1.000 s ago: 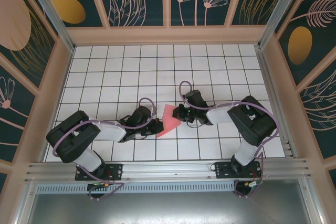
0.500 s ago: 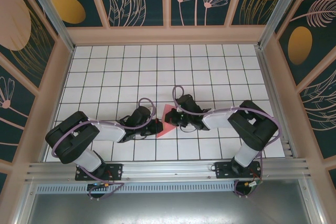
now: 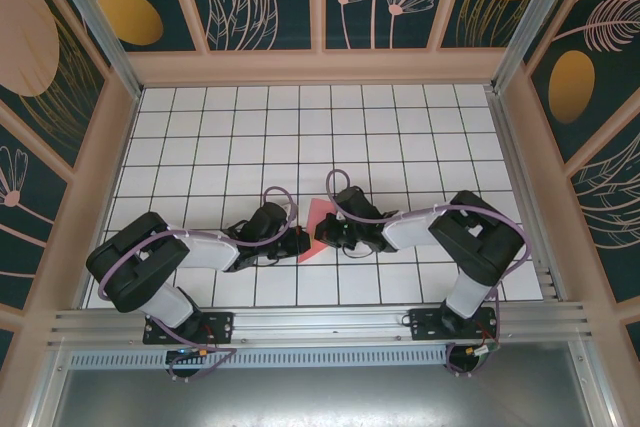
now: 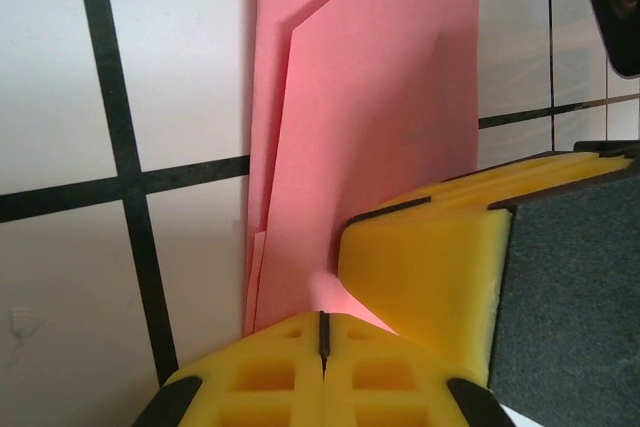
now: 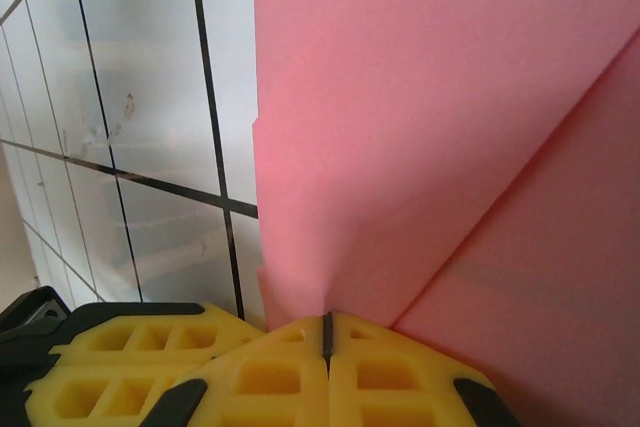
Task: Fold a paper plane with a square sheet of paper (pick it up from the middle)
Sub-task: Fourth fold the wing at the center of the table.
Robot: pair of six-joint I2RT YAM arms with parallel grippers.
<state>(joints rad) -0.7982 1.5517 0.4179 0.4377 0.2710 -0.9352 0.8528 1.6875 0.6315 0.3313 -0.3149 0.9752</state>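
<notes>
Left pincer (image 4: 322, 332) and right pincer (image 5: 327, 332) both pinch the paper (image 4: 380, 117) | looks thin, floppy, may rip: hold folded edges | toward near edge of table (image 3: 230, 127)

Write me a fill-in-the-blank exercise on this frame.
1. The paper is ____ in colour.
2. The left pincer and the right pincer are both ____ on it.
3. The white table under it carries a black ____.
Missing words: pink; shut; grid.
</notes>
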